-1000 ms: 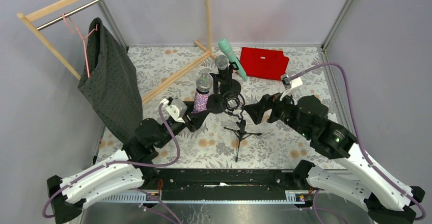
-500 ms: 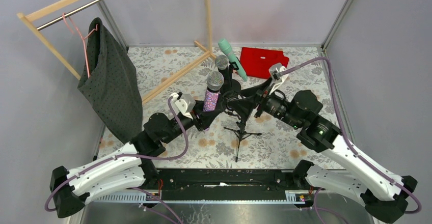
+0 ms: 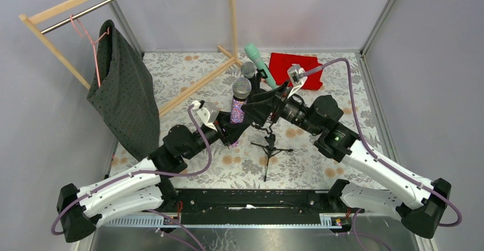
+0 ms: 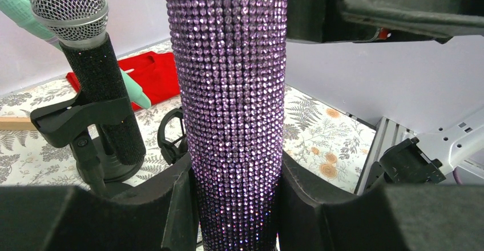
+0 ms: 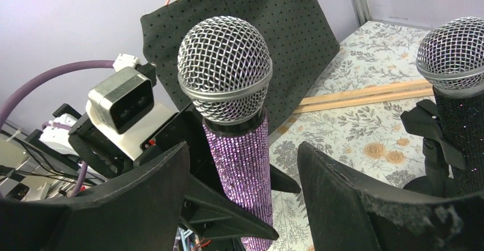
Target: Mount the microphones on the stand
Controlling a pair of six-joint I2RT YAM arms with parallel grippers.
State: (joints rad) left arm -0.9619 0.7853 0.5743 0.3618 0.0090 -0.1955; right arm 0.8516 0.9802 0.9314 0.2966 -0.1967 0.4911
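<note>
My left gripper [image 3: 231, 126] is shut on the glittery purple microphone [image 3: 238, 107], holding it upright; its barrel fills the left wrist view [image 4: 234, 102] between my fingers [image 4: 165, 205]. My right gripper [image 3: 255, 104] is open, its jaws on either side of the purple microphone [image 5: 237, 148] without touching it. The black microphone [image 3: 249, 72] with a silver mesh head stands clipped in a black stand [image 4: 85, 122]. The mint-green microphone [image 3: 259, 64] sits tilted behind it. A small empty tripod stand [image 3: 268, 146] stands in front.
A red cloth [image 3: 298, 68] lies at the back right. A wooden clothes rack [image 3: 85, 3] with a dark dotted garment [image 3: 122, 91] stands at the left. The table has a floral cover [image 3: 228, 165].
My right gripper has swung left and forward until its open jaws surround the purple microphone. My left gripper has carried the microphone slightly right, toward the stands.
</note>
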